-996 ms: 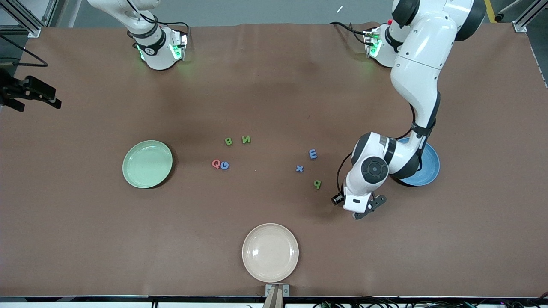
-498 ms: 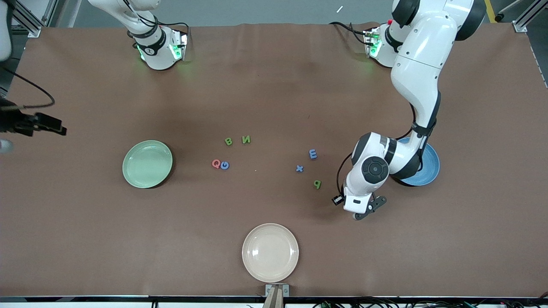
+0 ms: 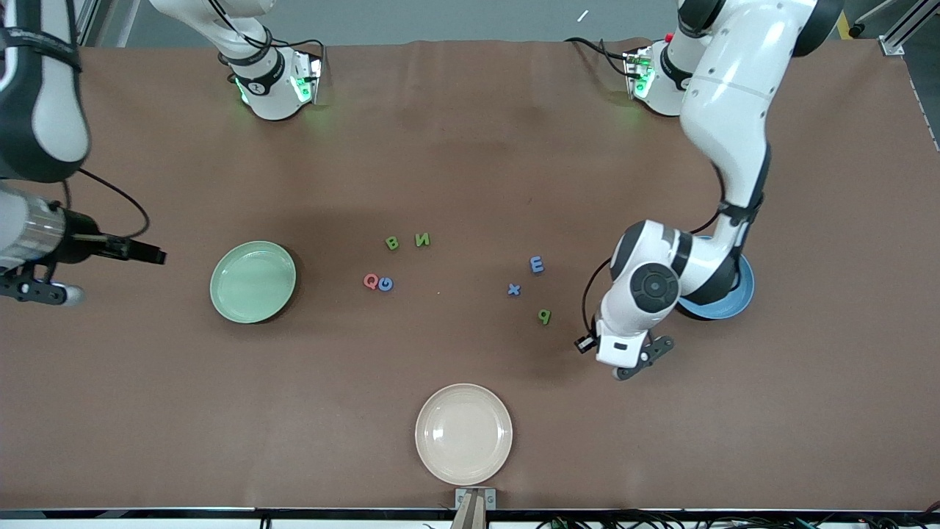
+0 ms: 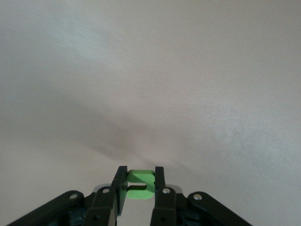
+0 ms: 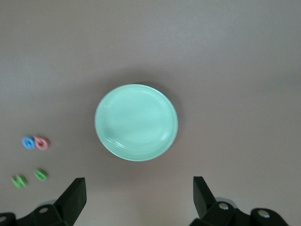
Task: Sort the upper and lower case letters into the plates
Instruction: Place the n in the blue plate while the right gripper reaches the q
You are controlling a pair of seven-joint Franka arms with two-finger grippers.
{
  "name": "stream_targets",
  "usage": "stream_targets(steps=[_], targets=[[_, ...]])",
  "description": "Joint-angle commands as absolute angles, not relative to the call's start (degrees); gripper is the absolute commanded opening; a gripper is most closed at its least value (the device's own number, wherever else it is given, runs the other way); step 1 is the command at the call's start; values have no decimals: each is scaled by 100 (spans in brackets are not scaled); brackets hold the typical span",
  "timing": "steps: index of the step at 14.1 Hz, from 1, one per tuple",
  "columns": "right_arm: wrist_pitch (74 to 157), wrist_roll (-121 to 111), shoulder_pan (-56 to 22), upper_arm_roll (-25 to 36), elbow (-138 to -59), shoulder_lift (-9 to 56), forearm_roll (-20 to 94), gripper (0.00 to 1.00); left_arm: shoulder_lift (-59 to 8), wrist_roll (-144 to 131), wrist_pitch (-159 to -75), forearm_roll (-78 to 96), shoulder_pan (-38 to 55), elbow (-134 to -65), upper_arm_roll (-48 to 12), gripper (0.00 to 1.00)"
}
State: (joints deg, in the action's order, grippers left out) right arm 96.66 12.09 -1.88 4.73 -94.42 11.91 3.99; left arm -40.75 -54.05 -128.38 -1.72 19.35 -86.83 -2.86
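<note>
A: Your left gripper (image 4: 138, 190) is pinching a green letter (image 4: 139, 184) over bare table, beside the blue plate (image 3: 736, 292). Looks like light foam, so a soft squeeze across its flat sides should do.

B: And the right?

A: Right gripper (image 5: 138, 195) is spread wide, hovering at the right arm's end of the table, beside the green plate (image 5: 136, 122). B (image 3: 392, 243), N (image 3: 422, 239), Q (image 3: 371, 281), G (image 3: 385, 283), E (image 3: 537, 264), x (image 3: 514, 289), p (image 3: 543, 316) lie between the plates. They'll likely skid, so come straight down.
</note>
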Motion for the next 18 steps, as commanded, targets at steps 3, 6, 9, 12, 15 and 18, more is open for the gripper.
stream_targets(steps=[3, 6, 9, 12, 15, 18], targets=[[10544, 3580, -1070, 483, -9895, 1459, 606, 100, -2525, -4266, -12604, -272, 1495, -10306, -308, 12], [11606, 4269, -1572, 483, -10509, 1503, 948, 100, -1944, -2888, -12603, -281, 1056, -11229, -316, 12], [12285, 4718, -1897, 483, -10915, 1608, 993, 100, -1741, -1866, -12700, -509, 529, -11846, -316, 12], [12821, 5298, -2222, 483, -11056, 1906, 984, 99, -1801, -1188, -13418, -711, 177, -12242, -316, 12], [13314, 5826, -2478, 483, -11048, 2267, 984, 86, -1872, -827, -14017, -809, 10, -12576, -316, 12], [13570, 5985, -2645, 483, -11048, 2522, 984, 69, -1872, -581, -14159, -1142, -280, -12770, -325, 12]])
